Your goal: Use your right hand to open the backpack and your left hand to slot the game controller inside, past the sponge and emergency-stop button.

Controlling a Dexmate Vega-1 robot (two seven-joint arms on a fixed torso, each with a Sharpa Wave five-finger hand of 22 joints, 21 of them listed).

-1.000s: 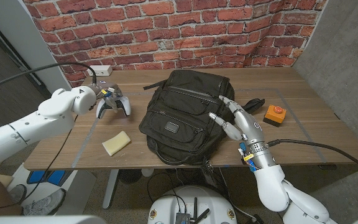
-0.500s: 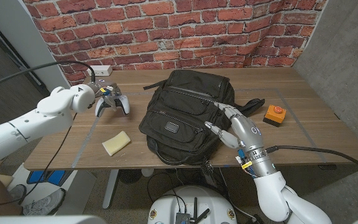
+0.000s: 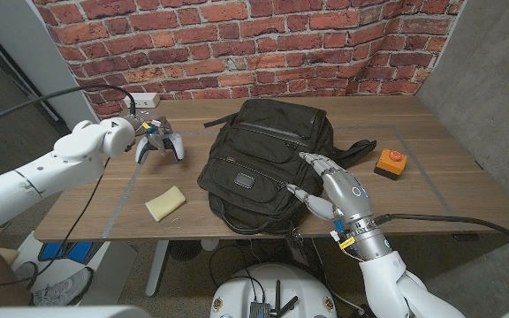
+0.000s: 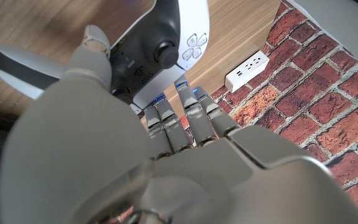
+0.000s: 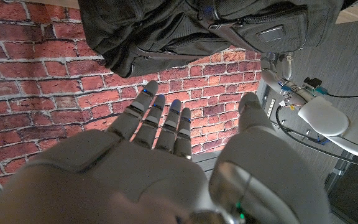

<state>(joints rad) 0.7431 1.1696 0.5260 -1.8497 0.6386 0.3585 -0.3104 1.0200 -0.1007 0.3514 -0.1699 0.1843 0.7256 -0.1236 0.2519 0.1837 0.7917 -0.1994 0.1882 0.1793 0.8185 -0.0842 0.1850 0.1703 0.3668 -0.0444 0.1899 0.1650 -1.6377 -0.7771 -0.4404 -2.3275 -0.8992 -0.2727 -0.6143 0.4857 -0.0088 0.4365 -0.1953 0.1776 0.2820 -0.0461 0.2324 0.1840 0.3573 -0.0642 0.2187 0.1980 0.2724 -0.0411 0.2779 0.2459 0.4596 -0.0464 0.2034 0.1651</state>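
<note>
Head view: the black backpack (image 3: 266, 166) is seen lying closed at the middle of the bench (image 3: 449, 190), its long axis running from the far edge towards the near edge. The right hand (image 3: 332, 184) is held over the bag's right near part, fingers (image 3: 311, 160) spread and released, reaching towards the bag's middle; nothing is grasped, and whether the zipper is touched cannot be told. By the right wrist view the fingertips are pointed towards the brick wall. The game controller (image 3: 163, 145) is found near the bench's left far corner, beside the bag, and the left hand (image 3: 139, 139) is closed around it; in the left wrist view its fingers are seen wrapped over the body. The sponge (image 3: 165, 202) lies towards the left near edge, between controller and that edge. The emergency-stop button (image 3: 391, 162) sits right of the bag. The right hand is judged nearest to the opening.
</note>
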